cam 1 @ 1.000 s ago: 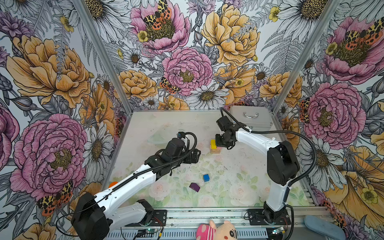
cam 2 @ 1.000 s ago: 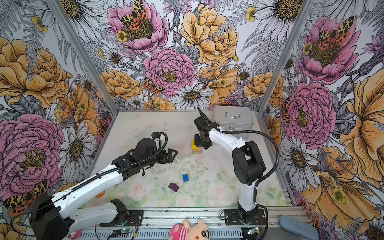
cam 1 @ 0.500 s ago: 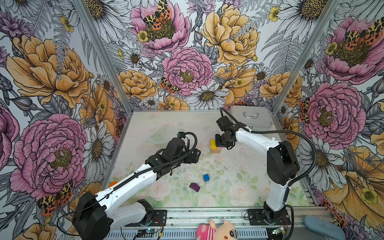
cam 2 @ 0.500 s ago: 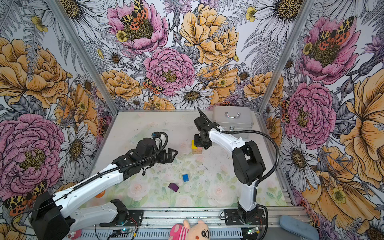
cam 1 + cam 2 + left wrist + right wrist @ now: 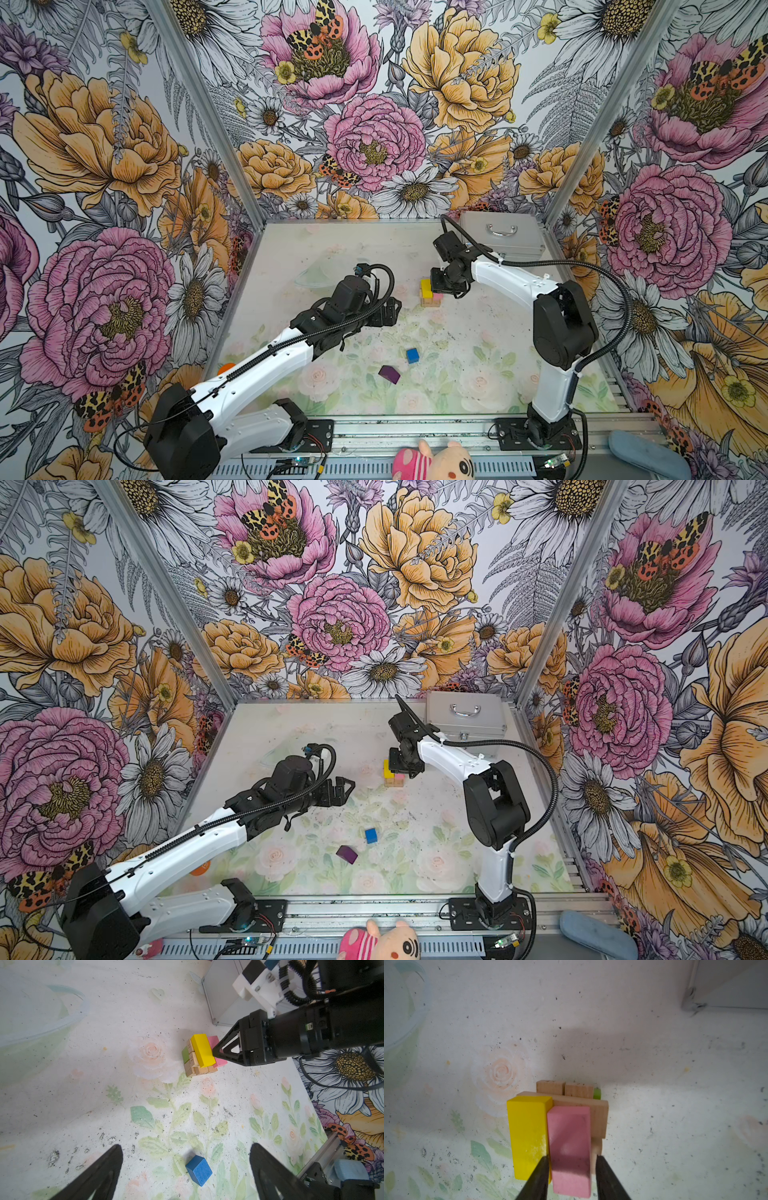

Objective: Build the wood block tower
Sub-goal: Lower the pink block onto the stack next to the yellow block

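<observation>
White, flower-printed bench (image 5: 478, 332) first, scuffed and speckled, and at its far right corner sits a silver case (image 5: 503, 235), handle facing up. Now the left claw (image 5: 186, 1148): spread wide, nothing in it, hanging above the bench left of centre in both top views. Over to the right claw (image 5: 572, 1157), reaching in from the case side and down onto the tower (image 5: 430, 293). Its tips stand a little apart, one on each side of the pink block (image 5: 569, 1136). One tip sits in the seam against the yellow block (image 5: 527, 1136), and by the other a sliver of tan wood shows between tip and pink paint, so no pinch there. The tower stands mid-bench toward the back, near the case and well apart from the left claw. Plain tan bars (image 5: 598, 1118) make the lower layers, crossed one way then the other. Yellow and pink lie side by side on top, touching, the yellow face riding higher. A green block (image 5: 185, 1054) peeks out low on the side away from the right claw. Two loose pieces lie nearer the front: a purple block (image 5: 389, 374) and, near it, a blue cube (image 5: 412, 355), both on the bench and well clear of the tower.
</observation>
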`<state>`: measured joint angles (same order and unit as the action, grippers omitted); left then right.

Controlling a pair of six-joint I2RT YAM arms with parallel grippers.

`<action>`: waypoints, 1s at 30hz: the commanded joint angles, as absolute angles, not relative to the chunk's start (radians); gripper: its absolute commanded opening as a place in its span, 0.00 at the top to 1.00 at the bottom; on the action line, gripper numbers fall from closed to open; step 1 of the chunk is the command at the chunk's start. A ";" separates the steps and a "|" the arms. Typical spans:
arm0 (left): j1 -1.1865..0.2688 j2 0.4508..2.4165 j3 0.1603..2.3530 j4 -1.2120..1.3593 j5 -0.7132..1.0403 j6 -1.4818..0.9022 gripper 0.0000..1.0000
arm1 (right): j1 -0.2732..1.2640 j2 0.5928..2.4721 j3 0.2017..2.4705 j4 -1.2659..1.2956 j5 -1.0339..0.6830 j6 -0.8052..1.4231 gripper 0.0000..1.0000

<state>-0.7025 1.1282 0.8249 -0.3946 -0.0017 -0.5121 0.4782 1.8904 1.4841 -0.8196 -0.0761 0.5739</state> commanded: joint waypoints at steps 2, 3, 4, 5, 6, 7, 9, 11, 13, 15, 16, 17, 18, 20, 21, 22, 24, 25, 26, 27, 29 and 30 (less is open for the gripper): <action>-0.695 1.115 0.847 -0.374 0.021 -0.489 0.04 | 0.473 1.860 1.510 -0.827 -0.068 0.567 0.54; -0.695 1.112 0.847 -0.374 0.021 -0.489 0.04 | 0.473 1.854 1.510 -0.827 -0.070 0.568 0.51; -0.695 1.109 0.848 -0.373 0.021 -0.489 0.04 | 0.473 1.849 1.511 -0.828 -0.072 0.568 0.48; -0.695 1.105 0.849 -0.375 0.022 -0.489 0.04 | 0.475 1.846 1.514 -0.832 -0.075 0.568 0.44; -0.695 1.101 0.849 -0.374 0.022 -0.488 0.04 | 0.477 1.844 1.518 -0.836 -0.075 0.569 0.40; -0.695 1.097 0.850 -0.374 0.022 -0.488 0.04 | 0.479 1.844 1.524 -0.842 -0.074 0.570 0.38; -0.695 1.088 0.846 -0.376 0.022 -0.486 0.04 | 0.486 1.848 1.538 -0.855 -0.064 0.573 0.34; -0.695 1.075 0.843 -0.376 0.023 -0.486 0.04 | 0.494 1.853 1.550 -0.870 -0.048 0.575 0.33; -0.695 1.061 0.836 -0.378 0.022 -0.486 0.04 | 0.502 1.863 1.566 -0.886 -0.036 0.584 0.32; -0.695 1.044 0.826 -0.378 0.018 -0.485 0.04 | 0.512 1.882 1.592 -0.911 -0.017 0.594 0.31; -0.695 1.036 0.821 -0.379 0.016 -0.484 0.04 | 0.518 1.891 1.608 -0.924 -0.009 0.596 0.31; -0.694 1.027 0.817 -0.381 0.015 -0.484 0.04 | 0.524 1.903 1.626 -0.940 0.002 0.598 0.30; -0.694 1.020 0.811 -0.382 0.012 -0.483 0.04 | 0.534 1.917 1.649 -0.961 0.019 0.600 0.29; -0.690 1.008 0.801 -0.382 0.012 -0.479 0.04 | 0.548 1.943 1.687 -0.998 0.047 0.600 0.29; -0.687 1.002 0.795 -0.382 0.012 -0.478 0.04 | 0.555 1.955 1.705 -1.012 0.058 0.605 0.29; -0.683 0.998 0.791 -0.381 0.014 -0.478 0.04 | 0.559 1.964 1.715 -1.019 0.065 0.610 0.28; -0.675 0.987 0.782 -0.381 0.020 -0.477 0.04 | 0.563 1.976 1.728 -1.028 0.071 0.622 0.28; -0.672 0.983 0.779 -0.381 0.023 -0.476 0.04 | 0.566 1.980 1.731 -1.030 0.076 0.627 0.28; -0.668 0.979 0.777 -0.381 0.024 -0.475 0.04 | 0.566 1.983 1.731 -1.032 0.082 0.634 0.28; -0.665 0.973 0.774 -0.382 0.028 -0.474 0.04 | 0.565 1.985 1.732 -1.034 0.085 0.640 0.27; -0.661 0.965 0.767 -0.382 0.032 -0.470 0.04 | 0.565 1.992 1.735 -1.038 0.085 0.646 0.27; -0.659 0.961 0.766 -0.381 0.035 -0.470 0.04 | 0.566 1.997 1.738 -1.041 0.087 0.651 0.27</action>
<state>-0.6689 0.9840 0.7788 -0.3920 0.0093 -0.4934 0.5682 1.9804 1.7054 -1.0142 0.0498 0.6201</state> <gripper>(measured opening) 0.961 0.727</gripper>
